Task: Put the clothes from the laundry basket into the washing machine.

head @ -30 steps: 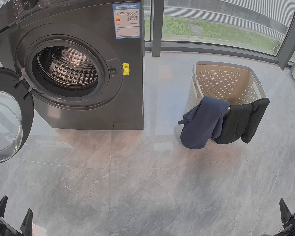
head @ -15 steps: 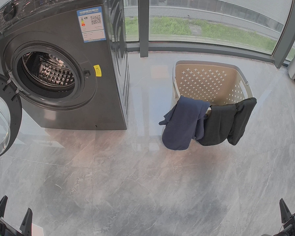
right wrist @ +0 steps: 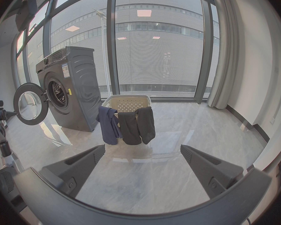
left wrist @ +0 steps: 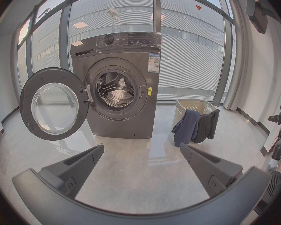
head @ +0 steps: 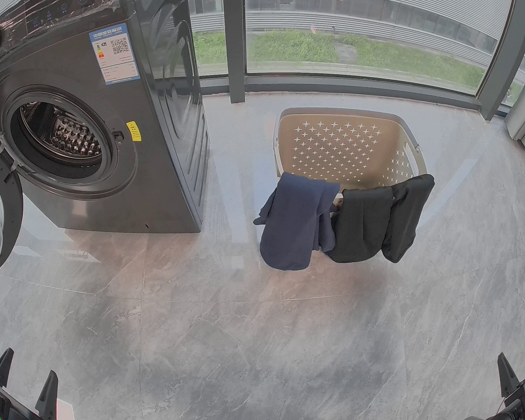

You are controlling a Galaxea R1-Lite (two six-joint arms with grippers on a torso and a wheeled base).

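Left gripper (head: 28,374) and right gripper (head: 518,357), both spread and empty, sit well short of the laundry basket (head: 347,118). A navy garment (head: 294,220) and a black garment (head: 379,217) drape its near rim. A shallow pinch could drop one or tip the basket. The washing machine (head: 157,118) stands open to the basket's left.

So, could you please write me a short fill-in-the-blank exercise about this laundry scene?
1. The washing machine's door stands ____.
2. The navy garment and the black garment hang over the rim of the ____.
3. The left gripper and the right gripper each hold ____.
Missing words: open; laundry basket; nothing.
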